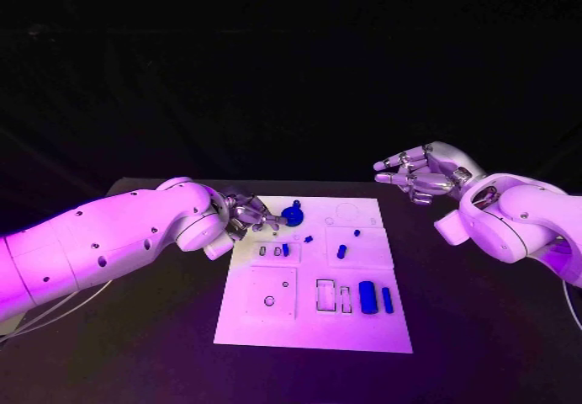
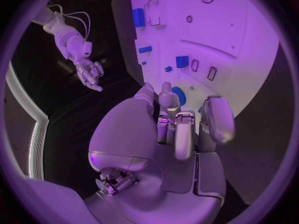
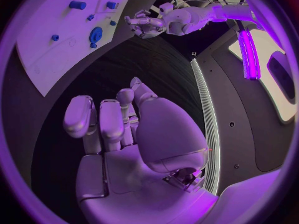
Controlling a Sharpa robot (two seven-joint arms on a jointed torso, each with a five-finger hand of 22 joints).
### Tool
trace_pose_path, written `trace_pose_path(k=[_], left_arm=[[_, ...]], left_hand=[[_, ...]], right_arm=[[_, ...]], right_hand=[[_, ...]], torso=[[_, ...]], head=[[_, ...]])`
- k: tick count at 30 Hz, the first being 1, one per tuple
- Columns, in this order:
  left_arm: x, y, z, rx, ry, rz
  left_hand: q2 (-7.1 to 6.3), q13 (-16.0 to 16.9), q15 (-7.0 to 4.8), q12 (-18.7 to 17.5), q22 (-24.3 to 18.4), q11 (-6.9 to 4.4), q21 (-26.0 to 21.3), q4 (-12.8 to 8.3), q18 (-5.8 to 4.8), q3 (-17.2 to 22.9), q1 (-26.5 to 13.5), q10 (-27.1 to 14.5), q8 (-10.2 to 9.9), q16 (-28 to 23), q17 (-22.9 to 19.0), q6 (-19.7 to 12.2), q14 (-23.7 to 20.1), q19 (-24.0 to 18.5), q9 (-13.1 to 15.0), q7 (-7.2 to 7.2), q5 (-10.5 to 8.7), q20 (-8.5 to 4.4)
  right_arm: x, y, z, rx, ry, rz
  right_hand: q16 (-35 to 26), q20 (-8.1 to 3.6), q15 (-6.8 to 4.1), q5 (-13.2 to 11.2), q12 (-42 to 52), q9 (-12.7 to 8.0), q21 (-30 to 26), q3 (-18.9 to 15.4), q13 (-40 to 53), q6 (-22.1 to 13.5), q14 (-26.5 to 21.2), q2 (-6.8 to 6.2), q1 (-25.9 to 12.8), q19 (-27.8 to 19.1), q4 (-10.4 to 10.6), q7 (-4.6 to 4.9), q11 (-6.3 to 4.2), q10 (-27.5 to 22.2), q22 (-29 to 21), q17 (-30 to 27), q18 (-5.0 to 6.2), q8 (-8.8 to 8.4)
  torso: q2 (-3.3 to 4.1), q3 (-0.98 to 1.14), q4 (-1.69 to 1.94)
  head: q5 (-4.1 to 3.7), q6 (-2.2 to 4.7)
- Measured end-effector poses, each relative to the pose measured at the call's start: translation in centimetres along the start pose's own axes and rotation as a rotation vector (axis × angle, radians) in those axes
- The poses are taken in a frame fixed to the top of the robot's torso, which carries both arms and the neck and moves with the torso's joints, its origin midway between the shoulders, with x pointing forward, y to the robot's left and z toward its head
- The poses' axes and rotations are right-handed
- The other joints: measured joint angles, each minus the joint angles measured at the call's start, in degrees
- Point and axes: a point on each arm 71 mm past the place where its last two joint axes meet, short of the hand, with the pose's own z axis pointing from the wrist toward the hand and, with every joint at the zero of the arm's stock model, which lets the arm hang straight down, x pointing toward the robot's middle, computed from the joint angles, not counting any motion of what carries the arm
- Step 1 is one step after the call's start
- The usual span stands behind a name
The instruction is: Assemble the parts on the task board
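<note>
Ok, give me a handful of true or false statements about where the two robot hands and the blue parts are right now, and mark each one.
1. The left robot hand is at the far left corner of the task board, close to a round blue part. True.
2. The right robot hand holds a blue part. False: it holds nothing and hangs over the black table, off the board.
3. A long blue part lies on the near right area of the board. True.
4. The board stands tilted on its edge. False: it lies flat on the table.
</note>
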Motion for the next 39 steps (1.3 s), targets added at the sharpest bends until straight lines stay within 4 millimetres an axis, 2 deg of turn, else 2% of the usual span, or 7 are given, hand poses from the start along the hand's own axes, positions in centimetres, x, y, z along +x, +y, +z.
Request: trace_pose_path(k=[6,9,11,13,24,29,39], left_arm=[[0.7,-0.8,0.8,-0.078,0.000,0.169],[0.9,-1.1,1.2,-0.106,-0.003,0.217],[1.0,-1.2,1.5,-0.120,-0.005,0.236],[1.1,-1.4,1.8,-0.131,-0.005,0.253],[1.6,-1.9,2.7,-0.171,0.007,0.307],[1.8,-2.0,2.9,-0.180,0.018,0.322],[2.2,-2.4,3.4,-0.188,0.041,0.344]], left_hand=[[0.68,7.48,-0.71,6.56,4.59,-0.91,3.11,0.32,-0.90,-5.58,-5.70,1.70,4.12,0.02,0.00,-0.89,-0.10,1.61,3.74,-0.97,-1.49,-0.96],[1.13,9.21,-0.81,7.97,5.98,-0.94,4.24,0.30,-0.90,-7.21,-6.63,2.35,5.24,0.02,-0.01,-1.33,0.00,1.78,4.87,-0.96,-1.49,-1.13],[1.17,10.11,-1.11,8.69,6.09,-1.20,4.80,0.31,-1.76,-8.24,-7.29,2.61,5.99,0.02,-0.01,-1.55,-0.11,1.78,5.62,-1.19,-1.49,-1.13],[1.32,10.84,-1.11,9.27,6.09,-1.41,5.11,0.33,-1.76,-9.20,-7.82,2.81,6.67,0.02,-0.01,-1.63,-0.11,1.98,6.35,-1.26,-1.49,-1.33],[1.48,12.15,-1.52,10.05,6.09,-1.61,5.74,0.25,-1.76,-12.11,-8.34,3.02,9.55,0.02,-0.01,-2.78,-0.10,2.19,9.62,-1.96,-1.73,-1.54],[1.49,12.15,-1.52,10.05,6.09,-1.61,5.73,0.25,-1.76,-12.26,-8.34,3.02,9.84,0.02,-0.02,-2.86,-0.10,2.19,10.21,-1.87,-1.73,-1.54],[1.87,11.63,-1.52,10.06,6.08,-1.61,5.73,0.11,-1.76,-12.75,-7.95,3.01,10.22,0.02,-0.02,-3.46,-0.10,2.18,11.00,-2.07,-1.72,-1.54]], right_arm=[[-0.1,-0.2,0.0,0.002,-0.015,-0.030],[-0.2,-0.3,0.0,0.004,-0.022,-0.043],[-0.2,-0.3,0.0,0.004,-0.024,-0.051],[-0.2,-0.2,0.1,0.003,-0.025,-0.061],[0.2,-0.1,0.2,-0.003,-0.018,-0.107],[0.4,-0.1,0.4,-0.003,-0.015,-0.118],[0.8,-0.1,0.7,-0.001,-0.009,-0.129]], right_hand=[[-0.33,0.00,0.00,-0.17,0.00,0.00,-0.11,-0.13,-0.22,0.00,0.00,-0.50,-0.50,0.00,0.13,0.00,0.00,0.00,-0.12,-0.24,0.00,0.00],[-0.33,0.00,0.00,-0.17,0.00,0.00,-0.11,-0.13,-0.33,0.00,0.00,-0.50,-0.50,0.00,0.13,0.00,0.00,0.00,-0.22,-0.35,0.00,0.00],[-0.33,0.00,0.00,-0.17,-0.16,0.00,-0.22,-0.22,-0.33,0.00,0.00,-0.50,-0.50,0.00,0.22,0.00,0.00,0.00,-0.22,-0.35,0.00,0.00],[-0.56,0.00,0.00,-0.17,-0.28,0.00,-0.34,-0.27,-0.49,0.00,0.00,-0.50,-0.50,0.00,0.27,0.00,0.00,0.01,-0.30,-0.48,0.00,0.00],[-0.90,0.00,0.00,-0.17,-0.61,0.01,-0.66,-0.43,-0.88,-0.01,0.00,-0.50,-0.96,0.01,0.43,-0.01,0.00,0.01,-0.66,-0.85,0.00,0.00],[-1.48,0.00,0.00,-0.16,-1.39,-0.04,-1.05,-0.43,-1.61,-0.01,0.00,-0.50,-0.96,0.00,0.43,-0.01,0.00,0.01,-1.17,-1.28,-0.01,0.00],[-2.45,-0.21,-0.21,0.94,-3.60,-0.04,-1.88,-0.59,-3.75,-0.10,-0.22,-0.50,-0.96,-0.20,0.58,-0.09,0.12,-1.34,-2.22,-2.05,0.00,0.00]], torso=[[-0.26,0.14,0.02],[-0.27,0.14,0.05],[-0.27,0.14,0.05],[-0.26,0.12,0.03],[-0.02,0.02,-0.21],[0.08,0.01,-0.25],[0.09,-0.04,-0.25]], head=[[0.31,-0.07],[0.44,-0.14],[0.48,-0.20],[0.52,-0.31],[0.79,-0.56],[0.88,-0.44],[0.83,-1.05]])
